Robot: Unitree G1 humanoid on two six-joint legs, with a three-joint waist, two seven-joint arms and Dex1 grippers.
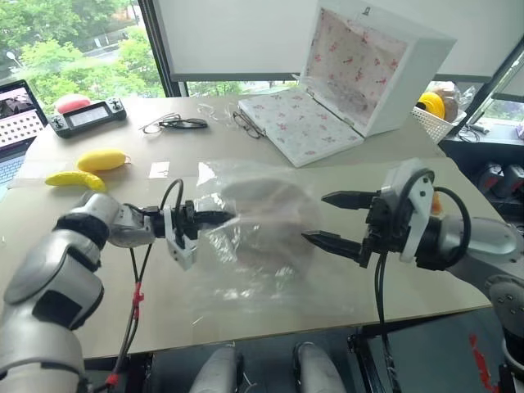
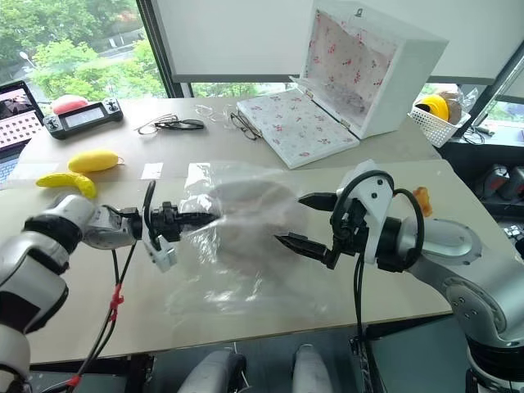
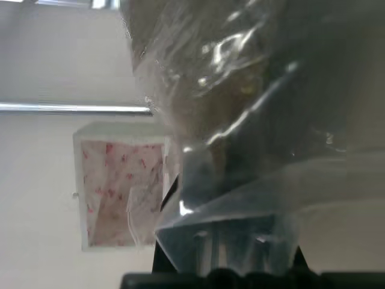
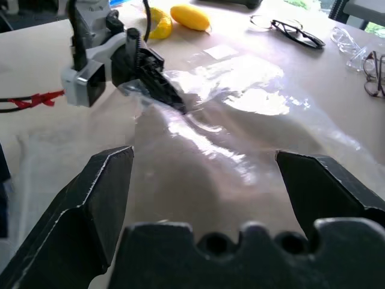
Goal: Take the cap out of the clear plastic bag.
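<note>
Bag [image 1: 254, 246] lies mid-surface [image 1: 426, 295], cap [image 1: 266, 217] inside it. Left tool [image 1: 219, 218] pinches bag's left edge, film lifted there. Right tool [image 1: 333, 219] hovers just right of bag, fingers spread wide, empty. Beyond bag: glasses [image 1: 182, 124], open floral-lined box [image 1: 344, 82].

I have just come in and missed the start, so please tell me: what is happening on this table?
A two-armed robot is working on the clear plastic bag with the cap inside it. The left gripper has its jaws shut on the bag's left edge and lifts it off the table. The right gripper hovers at the bag's right side, jaws wide open, not gripping. The cap is not yet out.
</note>
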